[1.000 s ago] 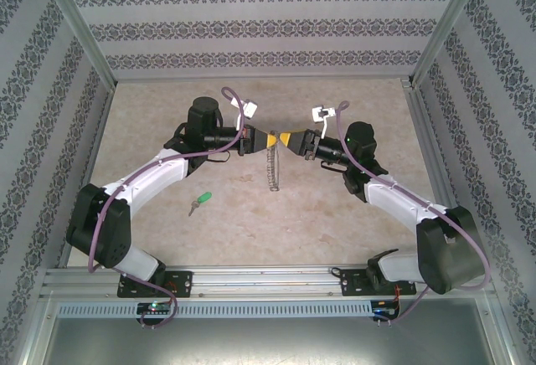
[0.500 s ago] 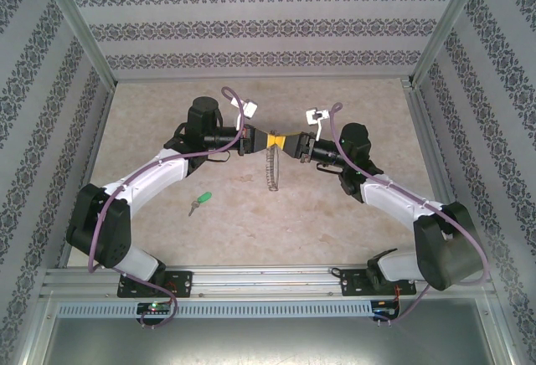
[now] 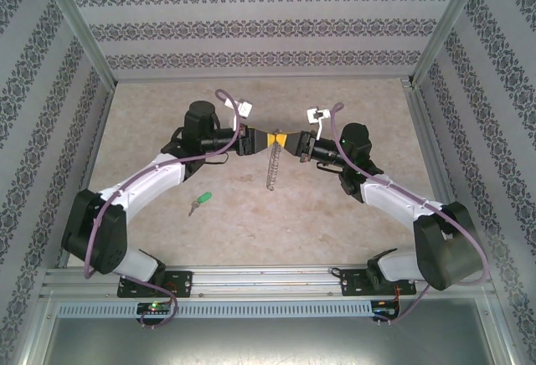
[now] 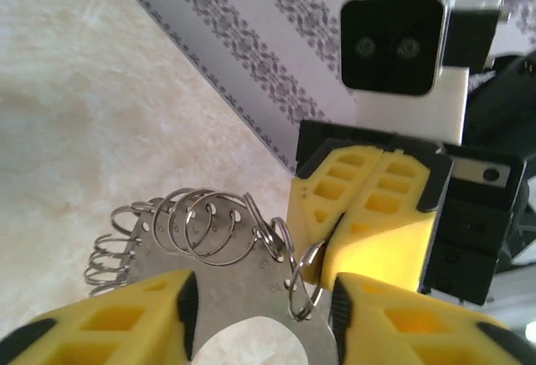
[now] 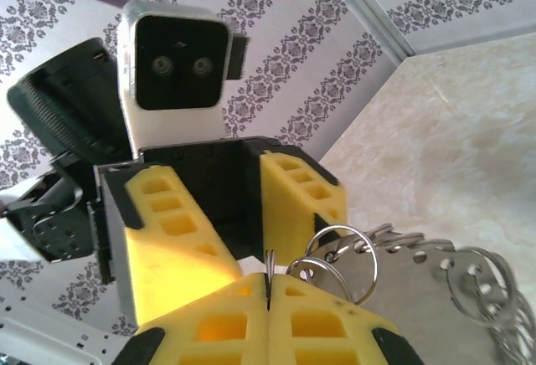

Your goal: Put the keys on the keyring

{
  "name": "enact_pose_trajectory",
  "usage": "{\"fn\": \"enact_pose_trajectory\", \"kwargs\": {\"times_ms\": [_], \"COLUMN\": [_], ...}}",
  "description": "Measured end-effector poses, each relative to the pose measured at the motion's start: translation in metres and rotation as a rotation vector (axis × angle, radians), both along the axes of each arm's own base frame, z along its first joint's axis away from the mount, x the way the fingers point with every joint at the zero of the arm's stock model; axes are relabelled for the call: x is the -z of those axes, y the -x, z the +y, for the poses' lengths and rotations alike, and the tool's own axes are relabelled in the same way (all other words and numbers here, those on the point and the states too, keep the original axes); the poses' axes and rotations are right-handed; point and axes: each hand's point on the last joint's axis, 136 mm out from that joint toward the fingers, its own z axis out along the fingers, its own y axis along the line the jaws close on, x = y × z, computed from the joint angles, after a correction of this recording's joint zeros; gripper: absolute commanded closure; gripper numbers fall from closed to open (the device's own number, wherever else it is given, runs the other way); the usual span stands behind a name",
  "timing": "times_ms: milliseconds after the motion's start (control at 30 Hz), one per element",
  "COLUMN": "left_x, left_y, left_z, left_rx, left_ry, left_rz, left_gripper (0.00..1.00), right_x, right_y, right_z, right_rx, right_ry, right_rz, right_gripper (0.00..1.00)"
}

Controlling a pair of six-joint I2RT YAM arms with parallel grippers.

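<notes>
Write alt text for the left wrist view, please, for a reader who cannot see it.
The right gripper, shut, pinches a small split ring on the rim of the keyring, a flat metal hoop fringed with wire rings. The left gripper stands open on either side of it, above the beige table.
</notes>
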Motion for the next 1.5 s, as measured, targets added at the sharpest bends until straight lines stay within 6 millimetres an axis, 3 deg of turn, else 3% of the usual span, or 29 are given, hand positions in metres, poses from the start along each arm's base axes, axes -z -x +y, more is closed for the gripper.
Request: {"fn": "enact_pose_trajectory", "kwargs": {"times_ms": [167, 300, 567, 767, 1500], "left_x": [-0.032, -0.057, -0.046, -0.048, -0.053], "left_y": [0.004, 0.005, 0.001, -0.002, 0.001], "left_z": [0.017, 0.025, 0.026, 0.022, 0.021], "left_rx": [-0.113, -0.167, -0.196, -0.179, -0.160], "left_ry": [0.064, 0.136, 0.204, 0.258, 0.294], "left_rz": [-0.076, -0.118, -0.045, -0.024, -0.024], "left_gripper": [0.47, 0.55, 0.66, 0.72, 0.76], "right_x": [-0.002, -0.011, -0.026, -0.028, -0.043], "right_y": [-0.004, -0.010, -0.022, -0.018, -0.022], "right_z": [-0.002, -0.004, -0.005, 0.007, 0.025], "right_rx": [0.026, 0.056, 0.098, 0.064, 0.018], "right_ry": [-0.006, -0.033, -0.125, -0.166, -0.246], "right_rz": [-0.010, -0.038, -0.072, -0.073, -0.078], "right_gripper": [1.00, 1.00, 1.00, 1.00, 1.00]}}
